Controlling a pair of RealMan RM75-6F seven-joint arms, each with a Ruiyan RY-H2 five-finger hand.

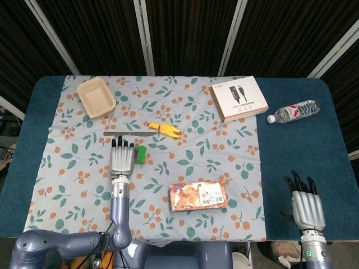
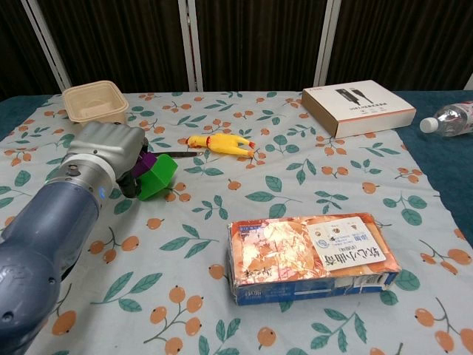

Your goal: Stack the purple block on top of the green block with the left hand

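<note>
1. Your left hand [image 2: 103,151] sits over the floral cloth [image 1: 224,151], its fingers curled on the purple block [image 2: 146,160], which touches the tilted green block [image 2: 157,177].
2. In the head view, the green block [image 1: 140,153] peeks out just right of your left hand [image 1: 122,159]; the purple block is hidden there.
3. Just beyond lie a knife [image 1: 126,133] and a yellow rubber chicken [image 1: 165,130]; the beige container [image 1: 96,97] stands farther back left.
4. A snack packet [image 2: 310,255] lies nearer you, to the right.
5. The cable box [image 1: 239,98] and water bottle [image 1: 293,111] are close together on the tabletop [image 1: 297,162].
6. Your right hand [image 1: 307,207] rests at the near right edge, fingers spread, holding nothing.
</note>
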